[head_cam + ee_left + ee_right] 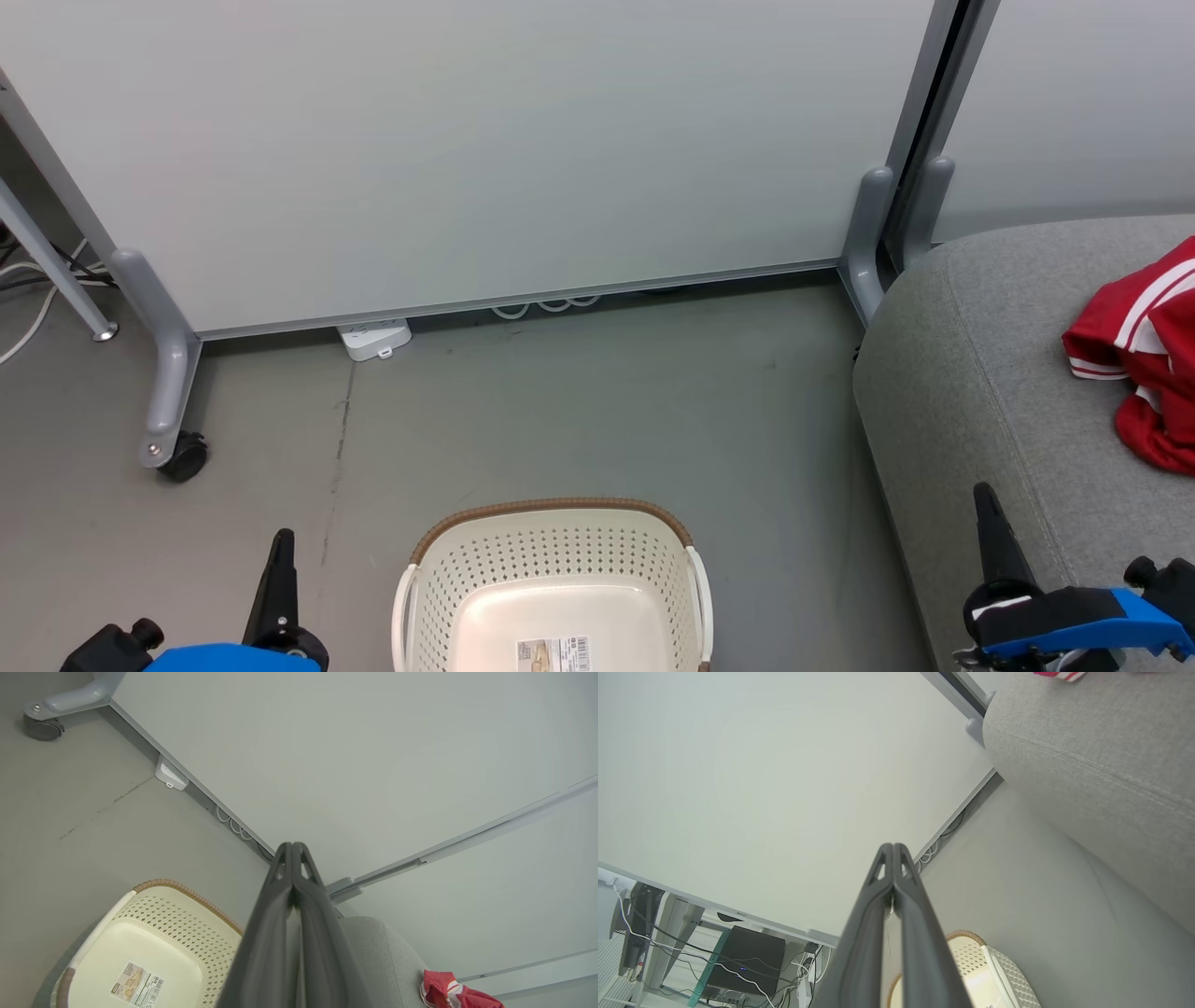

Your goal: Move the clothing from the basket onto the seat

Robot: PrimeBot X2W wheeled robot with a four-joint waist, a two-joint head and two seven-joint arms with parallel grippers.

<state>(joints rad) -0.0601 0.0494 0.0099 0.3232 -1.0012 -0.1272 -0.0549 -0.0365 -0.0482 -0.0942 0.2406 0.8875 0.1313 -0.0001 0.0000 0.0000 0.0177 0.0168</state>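
Note:
The cream basket with a brown rim stands on the floor at the bottom centre; its inside holds just a label sticker. Red clothing with white stripes lies crumpled on the grey seat at the right edge. My left gripper is shut and holds nothing, left of the basket. My right gripper is shut and holds nothing, over the seat's front corner. In the left wrist view the shut gripper points at the partition panel, with the seat and clothing to the lower right. The right wrist view shows its shut gripper, seat and basket.
A wheeled partition panel stands behind the basket, with a castor foot at the left and a post by the seat. A white power strip lies under the panel. Cables trail at the far left.

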